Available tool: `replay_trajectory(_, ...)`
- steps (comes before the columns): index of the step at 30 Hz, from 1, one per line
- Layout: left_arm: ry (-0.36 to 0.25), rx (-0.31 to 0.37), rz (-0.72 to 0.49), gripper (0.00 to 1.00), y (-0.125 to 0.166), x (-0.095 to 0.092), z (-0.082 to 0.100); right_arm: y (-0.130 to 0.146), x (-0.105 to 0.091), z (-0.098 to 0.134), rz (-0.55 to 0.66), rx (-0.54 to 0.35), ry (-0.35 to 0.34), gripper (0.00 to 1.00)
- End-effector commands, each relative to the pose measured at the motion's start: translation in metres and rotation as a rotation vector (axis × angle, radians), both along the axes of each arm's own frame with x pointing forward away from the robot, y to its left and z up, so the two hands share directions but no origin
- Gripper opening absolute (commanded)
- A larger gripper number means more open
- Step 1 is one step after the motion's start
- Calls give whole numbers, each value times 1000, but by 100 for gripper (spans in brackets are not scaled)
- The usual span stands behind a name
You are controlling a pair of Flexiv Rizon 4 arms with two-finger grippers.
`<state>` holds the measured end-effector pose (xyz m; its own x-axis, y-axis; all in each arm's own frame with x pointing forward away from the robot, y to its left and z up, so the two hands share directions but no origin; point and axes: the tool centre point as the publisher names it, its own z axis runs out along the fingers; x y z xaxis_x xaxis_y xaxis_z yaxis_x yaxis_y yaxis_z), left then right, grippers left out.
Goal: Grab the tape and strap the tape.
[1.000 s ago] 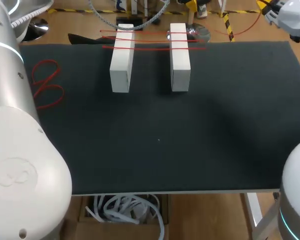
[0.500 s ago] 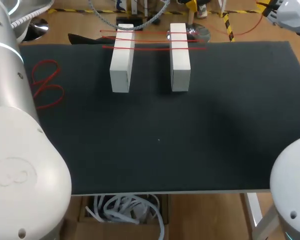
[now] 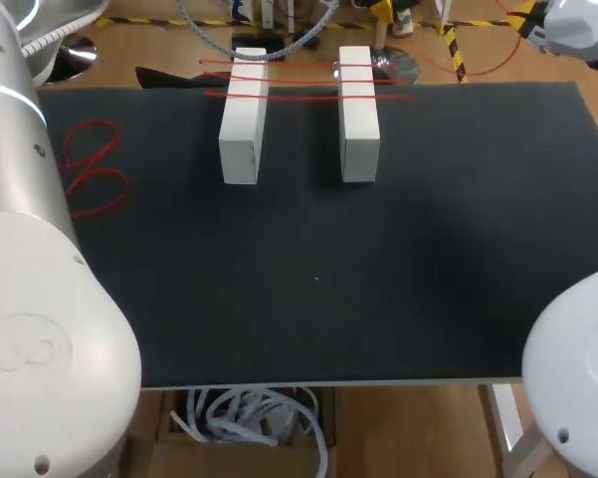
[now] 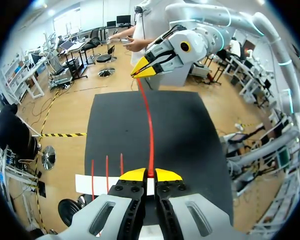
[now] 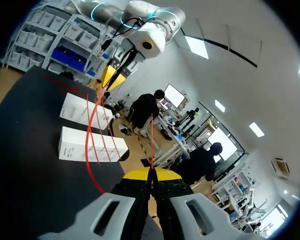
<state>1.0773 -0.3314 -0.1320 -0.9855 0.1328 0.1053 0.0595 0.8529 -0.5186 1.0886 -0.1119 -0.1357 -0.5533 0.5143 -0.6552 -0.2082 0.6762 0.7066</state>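
A thin red tape (image 4: 149,125) hangs slack between my two grippers. My left gripper (image 4: 150,174) is shut on one end, over the white blocks. My right gripper (image 5: 150,175) is shut on the other end (image 5: 151,145), off the table's far right corner (image 3: 567,25). Two white blocks (image 3: 243,119) (image 3: 358,115) lie side by side at the back of the black mat (image 3: 378,279), with several red tape strands (image 3: 299,80) stretched across them. In the right wrist view the left gripper (image 5: 112,75) hangs above the blocks (image 5: 92,145). The left gripper shows at the top edge of the head view.
A loose loop of red tape (image 3: 92,169) lies at the mat's left side beside my left arm (image 3: 20,199). A dark object (image 3: 164,77) lies at the mat's back edge left of the blocks.
My right arm has shifted slightly down and to the left at the far right corner. The blocks, the strands and the loose loop have not moved.
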Motion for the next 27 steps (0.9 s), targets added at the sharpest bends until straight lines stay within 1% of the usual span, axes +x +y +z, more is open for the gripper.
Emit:
replay_trajectory(1,3,5,-1,0,0,1,1,1,0,4,-8,-37,51,0)
replay_trajectory(10,3,5,-1,0,0,1,1,1,0,4,-8,-37,51,0)
replay_trajectory(12,3,5,-1,0,0,1,1,4,1,4,-12,-132,55,0)
replay_trajectory(13,3,5,-1,0,0,1,1,6,1,5,-14,-149,52,0)
replay_trajectory(15,3,5,-1,0,0,1,1,9,3,6,-21,-217,45,0)
replay_trajectory(18,3,5,-1,0,0,1,1,14,5,10,-33,-269,24,0)
replay_trajectory(21,3,5,-1,0,0,1,1,17,7,10,-52,-292,14,0)
replay_trajectory(27,3,5,-1,0,0,1,1,38,-2,7,-72,-332,1,0)
